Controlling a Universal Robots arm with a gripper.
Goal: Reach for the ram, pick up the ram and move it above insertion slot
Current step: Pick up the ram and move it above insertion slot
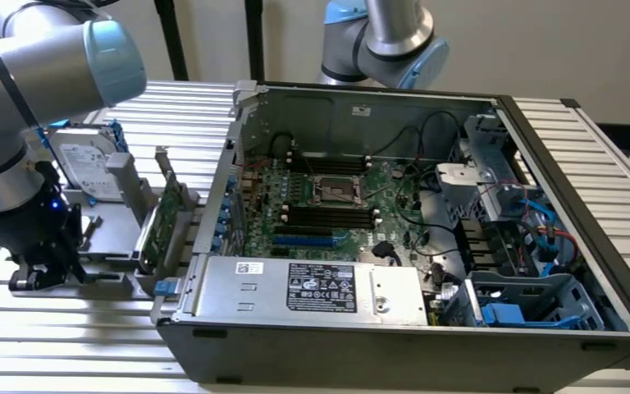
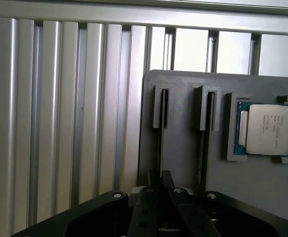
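The gripper (image 2: 160,180) sits low over the grey holder (image 2: 183,148), its fingers (image 2: 167,178) drawn close together astride the thin dark edge standing in the holder's outermost slot. I read this as a clench on the ram (image 2: 161,133), though the contact itself is hidden under the fingertips. In the exterior view the gripper (image 1: 39,267) is down at the holder (image 1: 107,275), on the side away from the computer case (image 1: 403,328).

The ram stands on its edge in that slot. Its long axis runs along the slot from the fingers to the end bracket at the holder's far rim, parallel to the neighbouring slot and to the slats of the table (image 2: 60,123). How much of the stick lies beneath the gripper cannot be told.

The risks:
- **Binding:** any tilt or sideways pull on the lift would probably jam the stick against the end bracket.
- **Slipping or swinging:** a pinch on so thin an edge, if off-centre, may let the stick slip or swing.

The processor chip (image 2: 267,129) lies in the holder two bays over, apart from the ram.
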